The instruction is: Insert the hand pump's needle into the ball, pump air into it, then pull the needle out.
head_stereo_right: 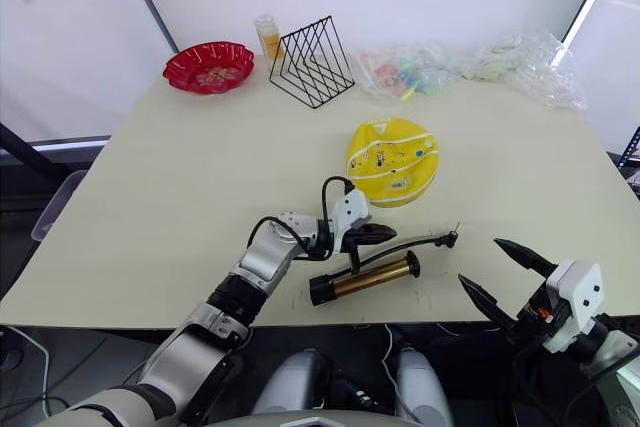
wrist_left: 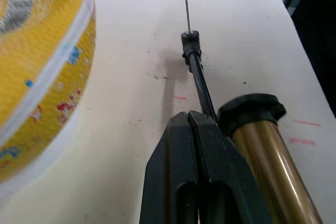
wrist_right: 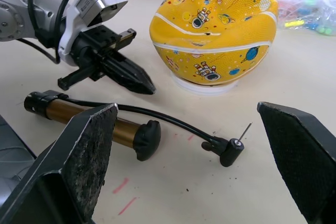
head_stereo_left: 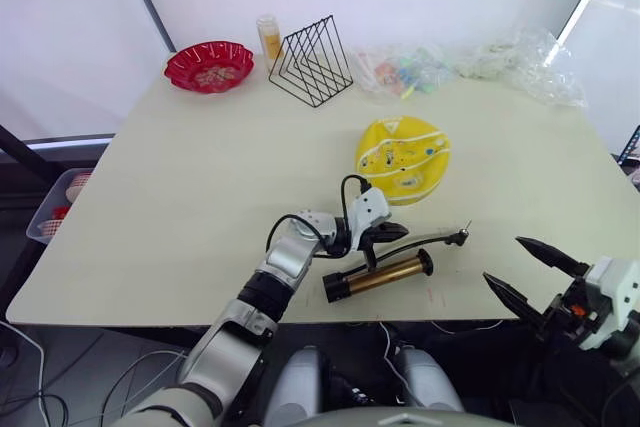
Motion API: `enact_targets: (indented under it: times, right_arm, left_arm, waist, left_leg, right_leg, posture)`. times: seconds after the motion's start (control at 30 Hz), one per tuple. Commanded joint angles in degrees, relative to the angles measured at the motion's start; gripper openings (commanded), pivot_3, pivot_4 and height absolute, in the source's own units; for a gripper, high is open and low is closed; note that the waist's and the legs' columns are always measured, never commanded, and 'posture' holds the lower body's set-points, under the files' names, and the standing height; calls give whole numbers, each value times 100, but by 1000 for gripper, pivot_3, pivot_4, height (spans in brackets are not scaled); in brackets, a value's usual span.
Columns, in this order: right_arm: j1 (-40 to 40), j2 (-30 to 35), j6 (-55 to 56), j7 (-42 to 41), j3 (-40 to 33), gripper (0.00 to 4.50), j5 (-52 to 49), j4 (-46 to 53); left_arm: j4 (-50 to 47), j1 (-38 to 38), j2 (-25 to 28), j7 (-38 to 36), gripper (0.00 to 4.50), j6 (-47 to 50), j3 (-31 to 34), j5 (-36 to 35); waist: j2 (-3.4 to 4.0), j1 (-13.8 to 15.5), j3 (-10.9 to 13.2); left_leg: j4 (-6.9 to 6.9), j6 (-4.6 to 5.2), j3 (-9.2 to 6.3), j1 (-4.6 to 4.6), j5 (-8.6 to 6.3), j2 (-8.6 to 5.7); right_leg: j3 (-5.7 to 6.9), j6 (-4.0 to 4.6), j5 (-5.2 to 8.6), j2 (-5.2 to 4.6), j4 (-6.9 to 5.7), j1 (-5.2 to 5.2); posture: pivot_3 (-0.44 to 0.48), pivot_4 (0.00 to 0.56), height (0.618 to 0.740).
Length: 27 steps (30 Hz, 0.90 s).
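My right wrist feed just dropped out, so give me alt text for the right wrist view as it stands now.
The hand pump lies flat on the table, its black hose curving to the needle, which points up, clear of the yellow ball behind it. The left gripper, fingers together, hovers above the hose beside the ball. The right gripper's fingers frame the scene, wide apart.

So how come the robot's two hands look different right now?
The left end effector has its fingers pressed shut, while the right end effector is spread wide open. The left one is out over the table, right by the hand pump and its hose, while the right one reaches in over the near edge, just right of the pump's needle. Both have two black pointed fingers.
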<state>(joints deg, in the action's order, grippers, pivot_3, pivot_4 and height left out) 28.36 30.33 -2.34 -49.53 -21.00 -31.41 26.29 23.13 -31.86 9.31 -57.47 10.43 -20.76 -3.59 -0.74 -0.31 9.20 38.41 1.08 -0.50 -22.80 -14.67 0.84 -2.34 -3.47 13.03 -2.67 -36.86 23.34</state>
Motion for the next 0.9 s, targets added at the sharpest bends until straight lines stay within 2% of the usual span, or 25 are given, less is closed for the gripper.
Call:
enact_targets:
  times: [0.03, 0.1, 0.13, 0.5, 0.63, 0.67, 0.7, 0.77, 0.9]
  right_arm:
    - [100, 35, 127, -70, -84, 4500, -15, 221]
    - [145, 60, 152, -112, -101, 4500, -9, 226]
    - [175, 93, 151, -150, -120, 4500, -6, 230]
    - [268, 227, 214, -351, -177, 4500, -1, 242]
    - [248, 309, 242, -428, -236, 4500, -7, 196]
    - [245, 321, 254, -439, -249, 4500, -10, 178]
    - [244, 330, 267, -456, -262, 4500, -8, 157]
    - [246, 331, 297, -477, -273, 4500, -4, 119]
    - [261, 294, 341, -479, -229, 4500, 32, 84]
  left_arm:
    - [-336, -13, 16, -113, 1250, -8, -90, -6]
    - [-323, -22, 43, -68, 2203, 11, -166, 118]
    - [-317, -33, 56, -59, 2455, 29, -210, 171]
    - [-88, -244, -52, 186, 2455, 474, -480, 583]
    - [-25, -278, -80, 166, 1395, 559, -531, 631]
    - [-28, -272, -83, 149, 827, 569, -541, 624]
    - [-31, -265, -95, 127, 728, 594, -538, 610]
    - [-57, -243, -113, 85, 43, 617, -518, 575]
    - [-59, -223, -140, 107, 43, 491, -449, 543]
  waist:
    - [0, 2, 0]
    - [0, 4, 0]
    - [0, 5, 0]
    - [-1, 1, 0]
    - [-1, 0, 0]
    - [-1, -4, 0]
    - [-1, -3, 0]
    - [-1, -3, 0]
    - [-1, -3, 0]
  left_leg:
    - [0, 0, -1, 0, 0, 0]
    - [0, 0, -1, 0, 0, 0]
    - [0, 0, 0, 0, 0, 0]
    - [0, 0, 1, 0, 0, 0]
    - [1, 0, 0, 1, 0, 0]
    - [0, 0, 0, 1, 0, 0]
    - [1, 0, -1, 1, 0, 0]
    - [1, 0, 0, 0, 0, 0]
    - [1, 0, -1, 1, 0, 0]
  right_leg:
    - [0, 0, 0, 0, 0, 0]
    - [0, 0, 0, 0, 0, 0]
    - [0, -1, 0, 0, 0, 0]
    - [-1, -6, 4, 1, 0, 0]
    - [0, -9, 5, 1, 0, 0]
    - [0, -10, 6, 1, 0, 0]
    - [0, -10, 6, 1, 0, 0]
    - [-1, -10, 5, 1, 0, 0]
    - [0, -10, 6, 1, 0, 0]
  posture:
    - [0, 150, 740]
    - [0, 150, 740]
    - [0, 150, 740]
    - [0, 150, 740]
    - [0, 150, 740]
    - [0, 150, 740]
    - [0, 150, 740]
    - [0, 150, 740]
    - [0, 150, 740]
